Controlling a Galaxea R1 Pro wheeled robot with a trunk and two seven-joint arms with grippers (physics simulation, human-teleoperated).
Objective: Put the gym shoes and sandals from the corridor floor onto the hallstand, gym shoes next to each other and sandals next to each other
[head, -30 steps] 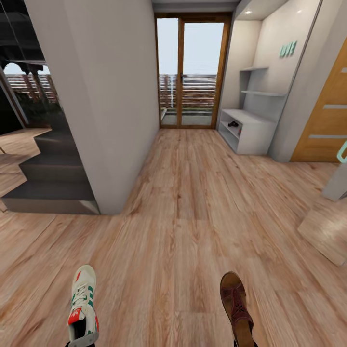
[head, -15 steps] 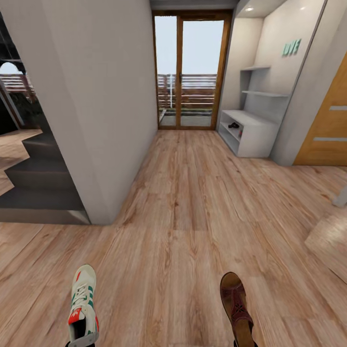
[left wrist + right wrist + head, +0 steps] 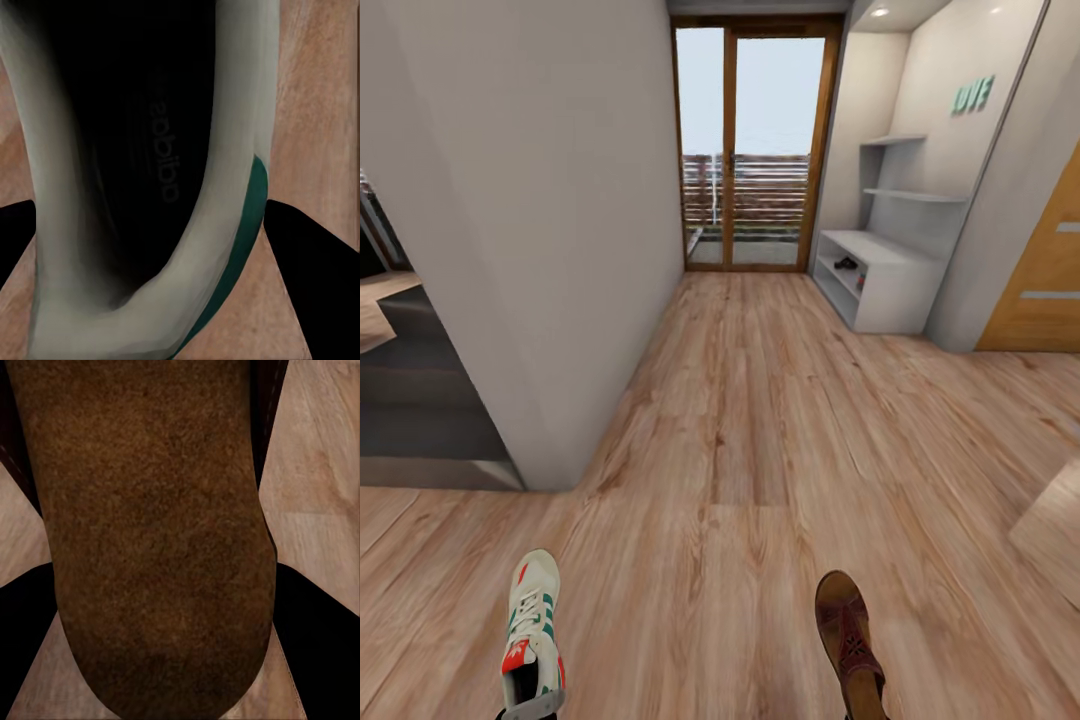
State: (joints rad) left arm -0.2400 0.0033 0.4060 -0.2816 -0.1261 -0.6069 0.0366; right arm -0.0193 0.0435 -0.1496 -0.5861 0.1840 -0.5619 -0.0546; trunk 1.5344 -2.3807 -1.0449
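— At the left edge of the head view, what can you make out?

— A dark stairway (image 3: 420, 400), mostly hidden behind a grey wall (image 3: 560, 220). Low down, a sneaker (image 3: 532, 630) points up the corridor, its heel cut off by the frame's lower edge. The left wrist view looks into its dark opening, and the left gripper (image 3: 150, 247) has black fingers (image 3: 315, 262) either side of the heel, closed on the shoe.

— And the middle?

— Bare wood floor (image 3: 760, 420) running to a glass door (image 3: 752, 150) at the far end.

— To the right?

— A brown sandal (image 3: 848, 640), toe forward, heel also cut off. In the right wrist view its footbed lies between the right gripper (image 3: 165, 615) and its dark fingers (image 3: 322, 622), which clamp it. Far off, against the right wall, stands the shoe rack (image 3: 880, 275). Something small and dark sits in its upper slot; it's too small to identify. An orange door (image 3: 1040, 270) is cropped at the edge.
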